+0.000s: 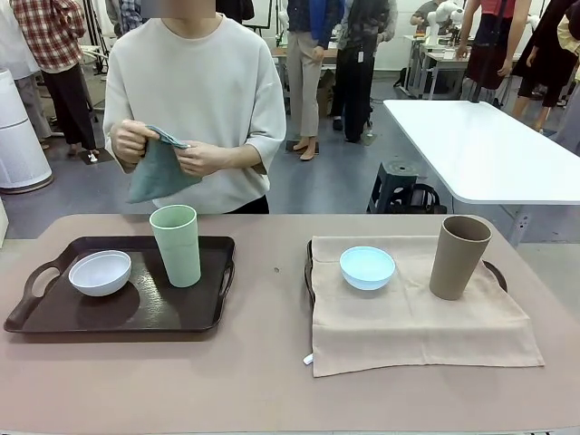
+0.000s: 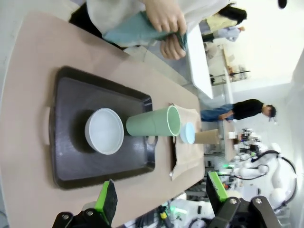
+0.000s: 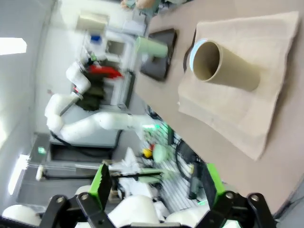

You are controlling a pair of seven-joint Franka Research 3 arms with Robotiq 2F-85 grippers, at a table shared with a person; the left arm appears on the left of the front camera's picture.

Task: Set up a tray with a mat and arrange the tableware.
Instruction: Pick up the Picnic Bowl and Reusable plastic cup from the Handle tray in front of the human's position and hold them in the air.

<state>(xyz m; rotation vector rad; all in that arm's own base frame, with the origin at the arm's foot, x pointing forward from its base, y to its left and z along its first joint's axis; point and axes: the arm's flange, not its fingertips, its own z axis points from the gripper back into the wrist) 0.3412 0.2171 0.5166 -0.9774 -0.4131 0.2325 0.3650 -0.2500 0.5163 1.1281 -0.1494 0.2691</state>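
**Both pincers apart, tableware split over two trays**

My left pincer [image 2: 160, 183] hangs above the counter [image 1: 263, 381] with its green pads spread wide and nothing between them. My right pincer [image 3: 156, 171] is likewise spread and bare.

In the front view the dark left tray [image 1: 27, 317] sits at 9 o'clock on the counter. On it stands the green tumbler [image 1: 177, 245], upright, with the white bowl [image 1: 100, 272] at its 8 o'clock, close by but apart.

At 3 o'clock on the counter lies the right tray [image 1: 308, 272], almost wholly covered by a beige mat [image 1: 408, 331] that spills over the tray's near edge onto the counter. On the mat the blue bowl [image 1: 367, 267] sits at 9 o'clock of the tan tumbler [image 1: 459, 256], which stands upright near the mat's far right corner; the two are apart.

At 12 o'clock, across the counter, a person [image 1: 213, 82] holds a teal cloth [image 1: 159, 172] in both hands [image 1: 131, 140], above and behind the left tray.
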